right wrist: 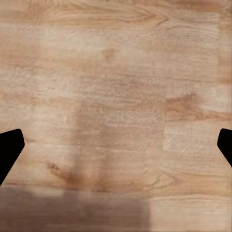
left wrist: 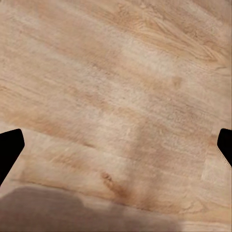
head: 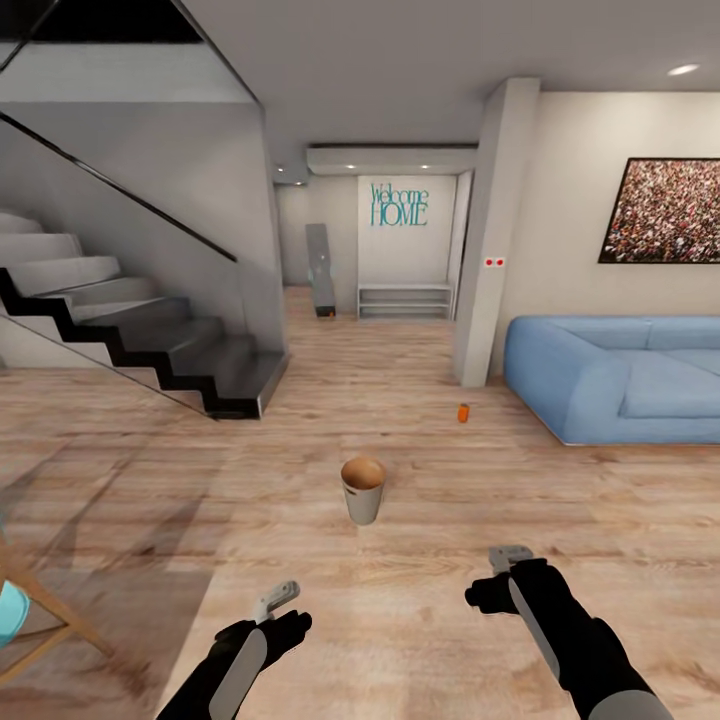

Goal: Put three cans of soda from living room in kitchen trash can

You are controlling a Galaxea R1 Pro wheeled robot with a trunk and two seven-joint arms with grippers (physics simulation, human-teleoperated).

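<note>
Plank floor [head: 420,620]: we record light wood boards running across the whole room; both wrist views look straight down on bare boards with soft shadow.

Staircase [head: 150,330]: grey steps with a dark zigzag edge and a glass side panel, at the left of the head view.

Sofa [head: 620,375]: light blue, sectional, at the right, under a framed picture [head: 665,210] on the white wall.

Hallway: we note a teal "Welcome HOME" sign [head: 399,205] above a low white shelf [head: 405,300] at the far end.

Chair [head: 25,610]: wooden legs and a turquoise seat, cut off at the lower left edge.

Trash can [head: 363,490]: pale grey outside, brown inside, upright on the floor ahead of us, between the two arms and beyond them.

Left gripper [left wrist: 116,147] and right gripper [right wrist: 116,147]: we log both well above the floor, fingers spread wide, nothing between them.

Orange soda can [head: 463,412]: upright on the floor, beyond the trash can and well apart from it, near the sofa's left end.
</note>
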